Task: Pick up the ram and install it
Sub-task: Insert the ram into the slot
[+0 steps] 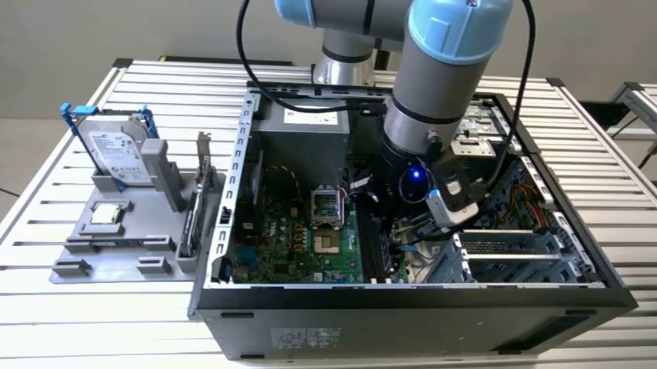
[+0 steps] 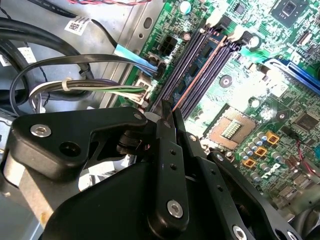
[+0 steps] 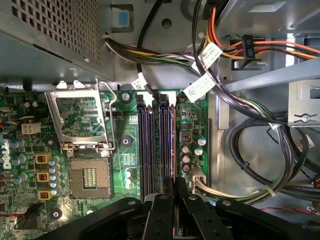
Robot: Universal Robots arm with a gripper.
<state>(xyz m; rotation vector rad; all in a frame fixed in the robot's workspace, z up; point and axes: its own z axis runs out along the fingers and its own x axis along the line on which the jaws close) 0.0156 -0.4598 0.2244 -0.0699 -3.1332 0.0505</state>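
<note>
Ram [image 2: 169,111] shows as a thin edge at the tips of the gripper [image 3: 174,196] fingers, in one of the slots [image 3: 156,145] beneath the tool. Pickup looks done; seating is under way, since the stick is already in a slot

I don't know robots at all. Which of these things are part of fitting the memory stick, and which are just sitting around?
Part of the job:
- hand, poised right over the slots
- long dark memory slots
- green main board
- open computer case

Just sitting around, outside the case:
- hard drive
- card with metal bracket
- small square chip
- grey holder they rest on
</note>
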